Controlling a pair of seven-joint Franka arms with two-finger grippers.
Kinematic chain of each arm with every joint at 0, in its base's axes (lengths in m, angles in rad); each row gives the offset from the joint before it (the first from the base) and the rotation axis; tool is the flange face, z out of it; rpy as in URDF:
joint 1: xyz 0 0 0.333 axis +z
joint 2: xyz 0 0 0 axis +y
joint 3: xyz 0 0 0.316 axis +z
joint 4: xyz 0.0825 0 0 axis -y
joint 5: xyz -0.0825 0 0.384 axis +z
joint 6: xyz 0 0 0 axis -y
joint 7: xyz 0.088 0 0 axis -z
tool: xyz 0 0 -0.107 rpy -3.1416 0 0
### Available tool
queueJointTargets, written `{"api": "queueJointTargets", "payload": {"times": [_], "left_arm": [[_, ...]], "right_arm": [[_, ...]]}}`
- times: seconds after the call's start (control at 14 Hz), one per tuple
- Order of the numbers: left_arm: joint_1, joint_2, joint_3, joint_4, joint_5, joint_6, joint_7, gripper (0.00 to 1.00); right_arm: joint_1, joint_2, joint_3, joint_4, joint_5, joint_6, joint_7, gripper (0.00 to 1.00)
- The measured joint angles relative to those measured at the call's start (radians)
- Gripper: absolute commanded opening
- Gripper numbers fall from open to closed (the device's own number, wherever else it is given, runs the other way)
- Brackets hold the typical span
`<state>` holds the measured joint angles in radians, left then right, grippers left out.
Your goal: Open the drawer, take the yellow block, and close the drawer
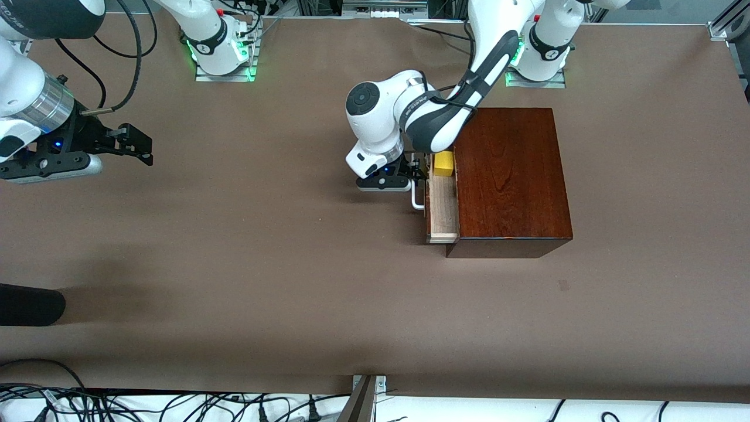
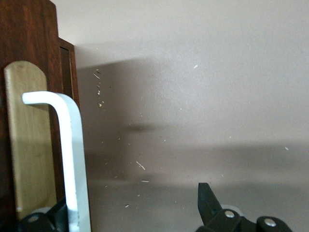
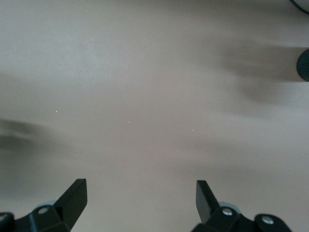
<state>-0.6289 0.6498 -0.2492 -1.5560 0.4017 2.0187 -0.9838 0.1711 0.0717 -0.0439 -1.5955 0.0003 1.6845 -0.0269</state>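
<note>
Standing right of centre in the front view, the glossy dark wooden box [image 1: 510, 176] is seen on the brown table [image 1: 234, 264], and its drawer [image 1: 442, 205] is pulled partly out toward the right arm's end of the table, so that a strip of the pale wood tray is exposed. The yellow block [image 1: 443, 163] is seen in the drawer, at the upper end of that strip in the frame, just beside the box's edge. The white handle [image 1: 417, 196] is fixed to the drawer front and juts out toward the middle of the picture.

The left gripper [image 1: 417, 170] is held low at the drawer front, a little left of the yellow block in the front view, with the left arm reaching down from its base at the upper right of the frame. In the left wrist view the white handle [image 2: 67, 154] runs up the left part of the picture, in front of the dark drawer front [image 2: 29, 53] and a pale wood panel [image 2: 29, 145]; one dark fingertip [image 2: 206, 198] is seen well apart from the bar at the lower middle, while the other finger sits at the lower left corner by the bar, so the jaws are spread wide and nothing is clamped.

The right gripper [image 1: 137, 143] is held above bare table at the upper left of the front view, where the right arm waits. In the right wrist view its two fingertips [image 3: 75, 195] are set wide apart at the bottom of the frame, with nothing between them.
</note>
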Motion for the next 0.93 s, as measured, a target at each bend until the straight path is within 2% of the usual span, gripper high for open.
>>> {"api": "queueJointTargets", "payload": {"times": [0.36, 0.64, 0.93], "left_arm": [[-0.004, 0.007, 0.001, 0.019, -0.002, 0.000, -0.037, 1.00], [-0.022, 0.033, -0.013, 0.100, -0.009, -0.014, -0.069, 1.00], [-0.022, 0.038, -0.013, 0.129, -0.010, -0.039, -0.069, 1.00]], "right_arm": [[0.000, 0.000, 0.000, 0.000, 0.000, 0.000, 0.000, 1.00], [0.000, 0.000, 0.000, 0.000, 0.000, 0.000, 0.000, 1.00], [0.000, 0.000, -0.001, 0.000, 0.000, 0.002, 0.002, 1.00]]}}
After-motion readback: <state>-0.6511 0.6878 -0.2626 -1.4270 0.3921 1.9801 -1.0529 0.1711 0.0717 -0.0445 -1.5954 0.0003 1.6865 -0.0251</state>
